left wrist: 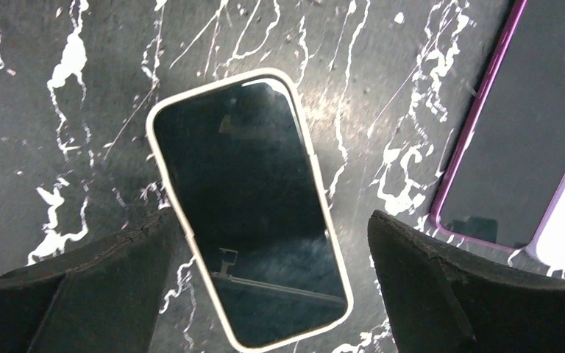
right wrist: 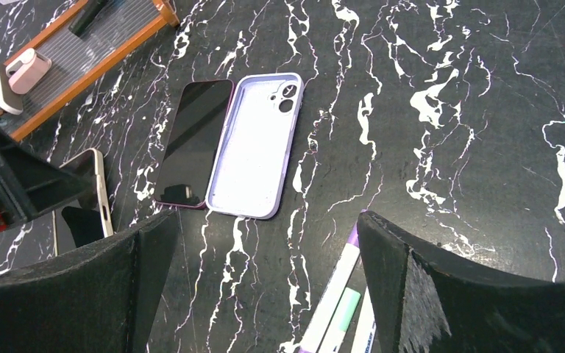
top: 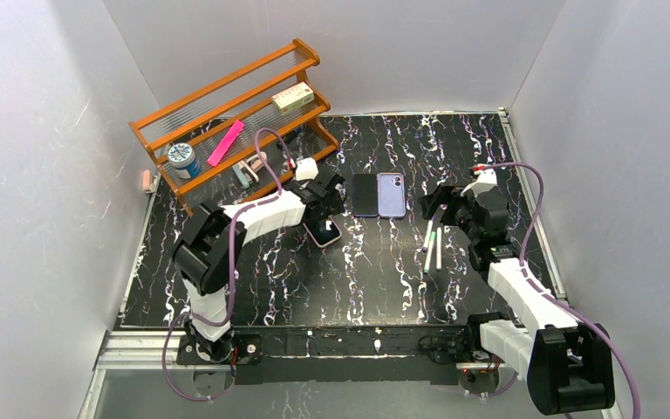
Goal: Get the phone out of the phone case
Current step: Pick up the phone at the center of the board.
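A phone with a dark screen, still in a pale cream case (left wrist: 250,206), lies flat on the black marble table. It sits partly between the fingers of my left gripper (left wrist: 272,224), which hovers just above it, open and holding nothing. In the top view this cased phone (top: 323,231) is just in front of the left gripper (top: 330,201). To its right lie a bare purple-edged phone (top: 365,194) and an empty lavender case (top: 392,194), side by side. My right gripper (top: 436,202) is open and empty, right of the lavender case (right wrist: 257,147).
An orange wooden rack (top: 235,122) with small items stands at the back left. Three marker pens (top: 432,244) lie below the right gripper. White walls enclose the table on three sides.
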Robot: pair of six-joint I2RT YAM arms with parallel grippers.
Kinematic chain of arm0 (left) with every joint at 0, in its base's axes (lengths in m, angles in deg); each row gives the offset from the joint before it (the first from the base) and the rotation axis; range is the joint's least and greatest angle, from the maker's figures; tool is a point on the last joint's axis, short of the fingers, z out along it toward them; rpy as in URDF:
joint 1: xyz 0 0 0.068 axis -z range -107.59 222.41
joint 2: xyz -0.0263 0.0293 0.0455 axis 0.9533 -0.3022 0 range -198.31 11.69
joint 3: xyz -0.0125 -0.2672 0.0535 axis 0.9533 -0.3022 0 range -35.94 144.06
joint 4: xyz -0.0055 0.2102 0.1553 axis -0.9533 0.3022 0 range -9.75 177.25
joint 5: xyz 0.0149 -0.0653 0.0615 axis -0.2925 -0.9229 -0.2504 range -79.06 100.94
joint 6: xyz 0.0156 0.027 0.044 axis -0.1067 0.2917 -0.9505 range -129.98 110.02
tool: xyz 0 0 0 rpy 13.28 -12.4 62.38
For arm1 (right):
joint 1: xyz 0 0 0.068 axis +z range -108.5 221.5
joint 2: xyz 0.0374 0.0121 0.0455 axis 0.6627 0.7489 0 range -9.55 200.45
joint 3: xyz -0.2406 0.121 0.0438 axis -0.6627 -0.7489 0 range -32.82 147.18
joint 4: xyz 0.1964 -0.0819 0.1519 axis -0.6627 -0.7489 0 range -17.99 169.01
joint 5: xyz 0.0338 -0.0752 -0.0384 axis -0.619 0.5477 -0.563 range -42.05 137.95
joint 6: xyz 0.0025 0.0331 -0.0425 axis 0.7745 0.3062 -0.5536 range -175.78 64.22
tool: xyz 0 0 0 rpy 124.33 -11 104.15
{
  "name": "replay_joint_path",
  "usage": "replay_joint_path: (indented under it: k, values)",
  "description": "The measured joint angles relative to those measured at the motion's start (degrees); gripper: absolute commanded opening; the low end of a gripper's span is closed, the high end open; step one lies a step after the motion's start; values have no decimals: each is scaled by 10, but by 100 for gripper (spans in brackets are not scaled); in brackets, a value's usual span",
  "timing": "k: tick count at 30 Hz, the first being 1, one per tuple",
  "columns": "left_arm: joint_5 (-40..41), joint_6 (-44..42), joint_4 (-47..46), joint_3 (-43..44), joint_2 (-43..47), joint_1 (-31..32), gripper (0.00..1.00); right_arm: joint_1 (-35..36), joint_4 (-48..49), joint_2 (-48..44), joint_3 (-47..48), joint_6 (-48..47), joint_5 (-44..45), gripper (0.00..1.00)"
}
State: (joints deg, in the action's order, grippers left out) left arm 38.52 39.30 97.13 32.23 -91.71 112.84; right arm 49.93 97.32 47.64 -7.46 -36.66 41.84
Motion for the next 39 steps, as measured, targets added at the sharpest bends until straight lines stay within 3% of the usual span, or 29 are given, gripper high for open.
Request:
replay_joint_path:
  k: [17,29,33,39]
  values:
    - [50,64,76,88,-91,0,98,0,11,-2,-5,0,0,99]
    - [59,85,97,105,-116,0,98,0,12,15,-5,-3,-20,96]
    - [58,87,97,105,-116,1,91,0,11,19,-5,-10,-38,95]
    - [54,88,99,103,-115,0,72,0,9,21,-5,-13,-75,95]
